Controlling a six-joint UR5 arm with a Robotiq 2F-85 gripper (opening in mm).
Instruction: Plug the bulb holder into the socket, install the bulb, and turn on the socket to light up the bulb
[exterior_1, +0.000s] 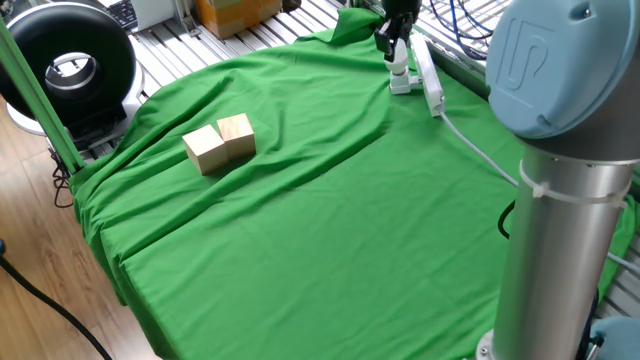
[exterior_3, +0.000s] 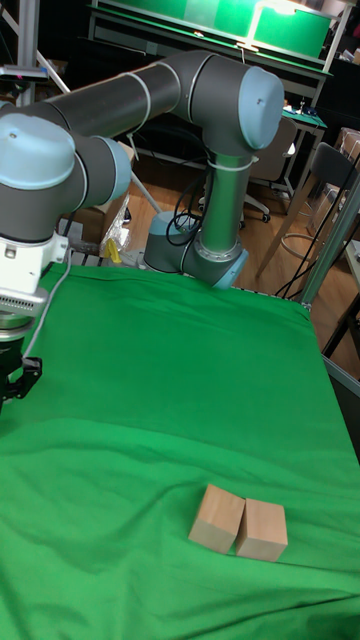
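The socket (exterior_1: 431, 78), a long white power strip with a white cable, lies at the far right of the green cloth. Just left of it a small white thing (exterior_1: 400, 84) rests on the cloth; it looks like the bulb holder, but it is too small to be sure. My gripper (exterior_1: 393, 48) hangs directly over it, fingers pointing down, with a white piece showing right at the tips. At this size I cannot make out the finger gap. The bulb cannot be told apart here. The tall fixed view catches only a dark part of the gripper (exterior_3: 12, 385) at the left edge.
Two wooden blocks (exterior_1: 220, 143) sit side by side on the left of the cloth, also seen as wooden blocks (exterior_3: 238, 522) in the tall fixed view. The arm's grey column (exterior_1: 560, 230) fills the near right. Metal rails and cables lie behind the socket.
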